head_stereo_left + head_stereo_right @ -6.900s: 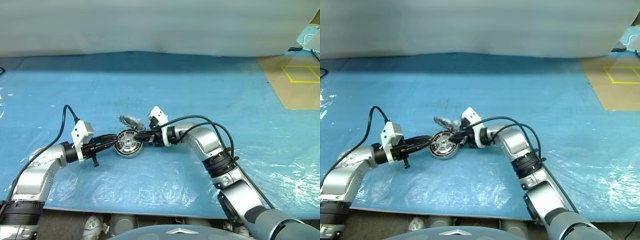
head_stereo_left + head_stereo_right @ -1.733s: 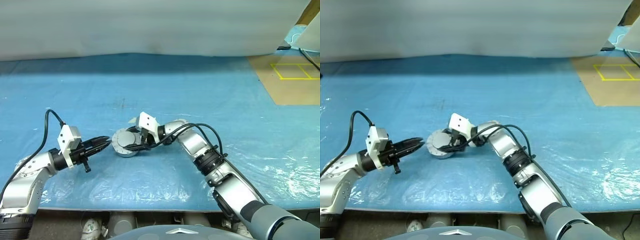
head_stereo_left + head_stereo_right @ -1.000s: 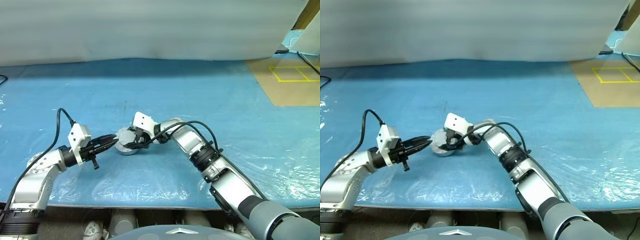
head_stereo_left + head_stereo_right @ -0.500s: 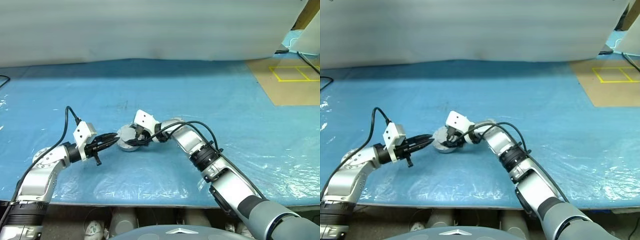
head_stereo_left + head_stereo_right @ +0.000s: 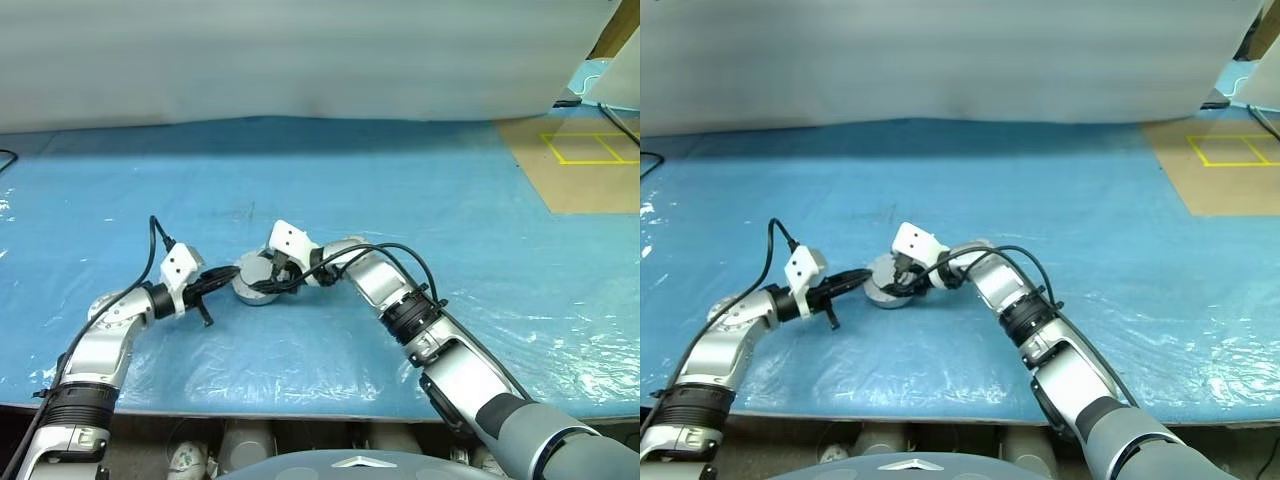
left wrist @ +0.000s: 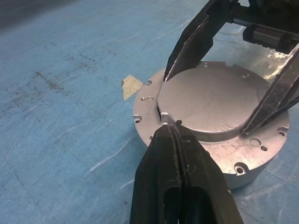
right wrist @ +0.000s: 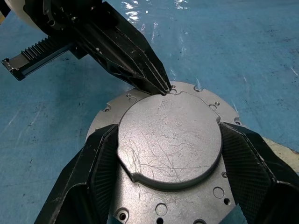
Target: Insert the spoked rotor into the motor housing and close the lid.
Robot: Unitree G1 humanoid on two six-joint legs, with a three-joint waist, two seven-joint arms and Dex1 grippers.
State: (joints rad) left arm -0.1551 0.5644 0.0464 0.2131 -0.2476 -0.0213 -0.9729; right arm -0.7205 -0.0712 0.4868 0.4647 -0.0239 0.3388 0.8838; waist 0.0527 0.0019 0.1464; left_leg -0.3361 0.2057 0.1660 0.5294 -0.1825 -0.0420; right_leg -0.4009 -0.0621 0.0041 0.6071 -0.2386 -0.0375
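blue sheet [image 5: 420,190]; right hand [image 7: 163,154] grips lid [image 7: 169,140]; left hand [image 6: 172,133] pressed together.

One housing [image 6: 243,161] with one lid [image 6: 210,100] closed flat on top. One blue sheet [image 5: 420,190] beneath it, bearing one small tan scrap [image 6: 131,86]. Two grippers, left [image 6: 170,133] and right [image 7: 168,154].

Bench [image 5: 420,190] open on all sides of housing [image 6: 212,154]. Right hand [image 7: 168,140] straddles lid [image 7: 170,135], blocking both flanks. Left hand [image 6: 172,133], fingers pressed together, tip at lid edge, blocks near-left approach.
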